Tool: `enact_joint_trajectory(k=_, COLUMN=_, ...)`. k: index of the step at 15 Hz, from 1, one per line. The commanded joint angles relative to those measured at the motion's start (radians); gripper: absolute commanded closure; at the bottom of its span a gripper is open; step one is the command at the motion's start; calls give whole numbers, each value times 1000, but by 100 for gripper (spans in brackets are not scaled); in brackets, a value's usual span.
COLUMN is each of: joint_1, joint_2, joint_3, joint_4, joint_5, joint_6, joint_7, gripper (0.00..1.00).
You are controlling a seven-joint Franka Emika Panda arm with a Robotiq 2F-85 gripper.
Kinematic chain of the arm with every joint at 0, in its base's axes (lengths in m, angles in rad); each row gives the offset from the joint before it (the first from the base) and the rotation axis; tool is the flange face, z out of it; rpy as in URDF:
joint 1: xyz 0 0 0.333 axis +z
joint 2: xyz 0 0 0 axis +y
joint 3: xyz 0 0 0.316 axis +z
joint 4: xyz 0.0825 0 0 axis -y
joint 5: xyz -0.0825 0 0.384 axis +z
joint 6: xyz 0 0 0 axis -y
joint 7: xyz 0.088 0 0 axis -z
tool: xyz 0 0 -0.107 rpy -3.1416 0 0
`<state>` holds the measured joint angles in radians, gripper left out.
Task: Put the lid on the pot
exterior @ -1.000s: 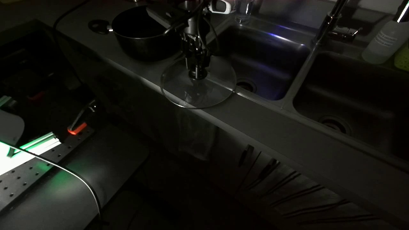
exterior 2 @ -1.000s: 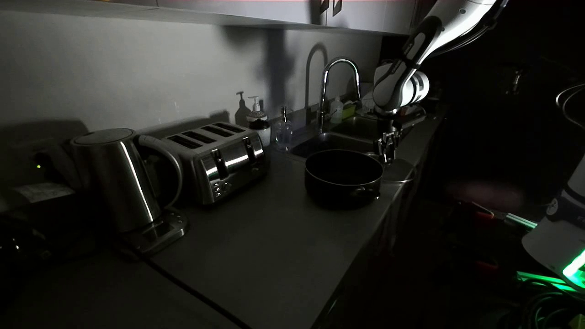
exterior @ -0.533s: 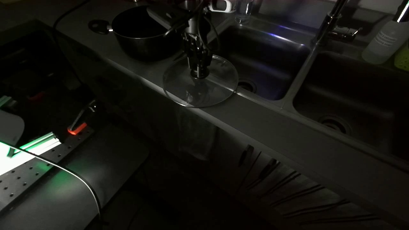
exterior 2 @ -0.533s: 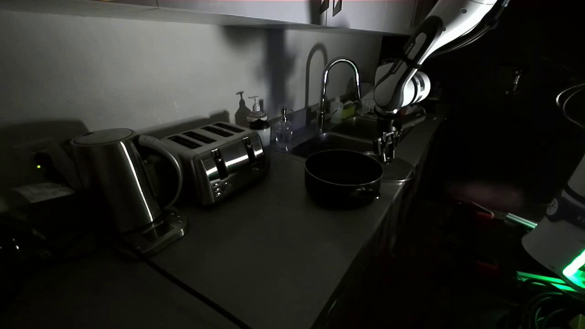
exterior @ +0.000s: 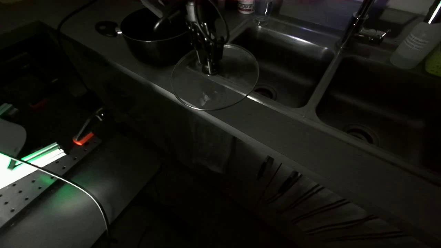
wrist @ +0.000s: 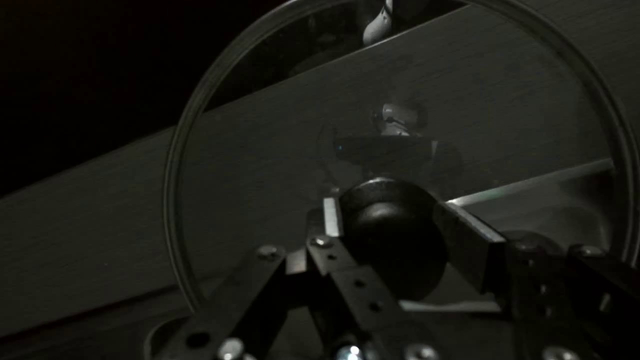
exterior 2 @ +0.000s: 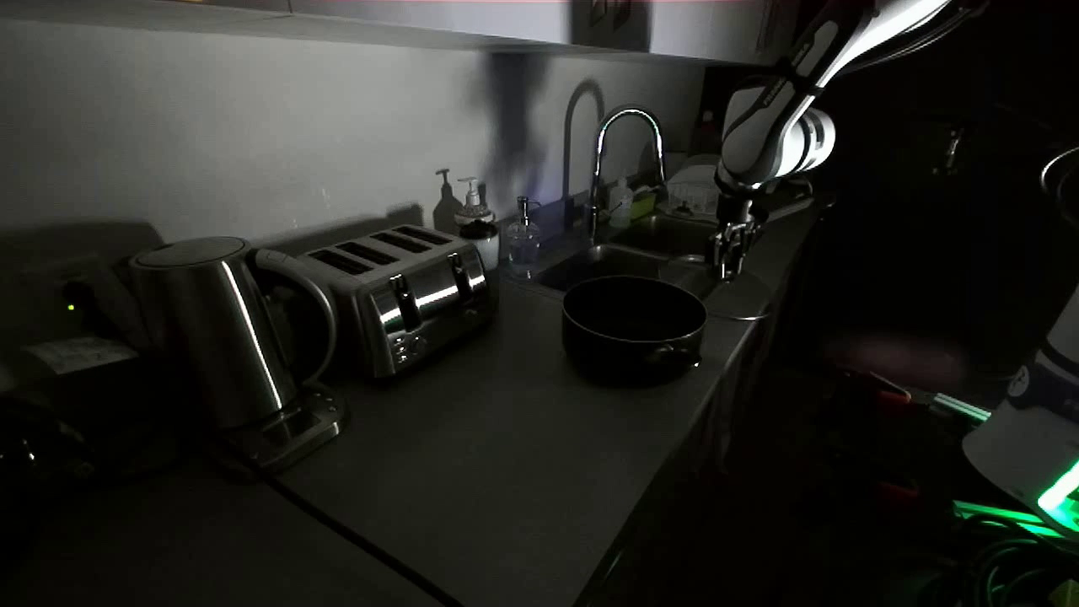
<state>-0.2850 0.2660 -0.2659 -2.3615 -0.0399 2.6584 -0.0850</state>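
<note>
Pinching the knob (wrist: pixel 394 242) between 2 closed fingers (wrist: pixel 332 217), my gripper (wrist: pixel 390 215) is holding the glass lid (exterior: pixel 220 84) over the counter (exterior: pixel 282 132), near the pot (exterior 2: pixel 628 354) but not above it. I am judging the grasp done; carrying, lowering and releasing are remaining. The wrist view is cropping the lid's rim (wrist: pixel 170 200); I am not making out any gap underneath; darkness is hiding the pot's inside.

Wall (exterior 2: pixel 337 126): pale, a tall shadow (exterior 2: pixel 516 126) thrown across it.
Overhead cabinets (exterior 2: pixel 472 13): light-fronted, hung over it.
Counter (exterior 2: pixel 506 447): grey, a double metal sink (exterior: pixel 322 82) let into it.
Lower cabinets (exterior: pixel 248 165): murky from here, dark handles (exterior: pixel 266 167) showing.
Light: dim; a green glow (exterior: pixel 65 193) low down.
</note>
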Motion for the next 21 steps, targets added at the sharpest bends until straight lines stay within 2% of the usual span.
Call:
enact_joint_trajectory(k=1, joint_1=-1, joint_2=-175, joint_3=-23, joint_4=-113, joint_5=-43, joint_6=28, joint_7=-29, gripper=75)
enact_joint_trajectory(k=9, joint_1=18, joint_2=-358, joint_3=-1, joint_4=-124, joint_5=-76, joint_6=-38, joint_7=-107, gripper=75)
enact_joint_trajectory(k=14, joint_1=83, joint_2=-406, joint_3=46, joint_4=-93, joint_5=-32, joint_6=-94, joint_7=-219, gripper=75)
enact_joint_trajectory(k=21, joint_1=198, joint_2=-400, joint_3=124, joint_4=-17, joint_5=-7, joint_6=-213, joint_7=-316, gripper=75)
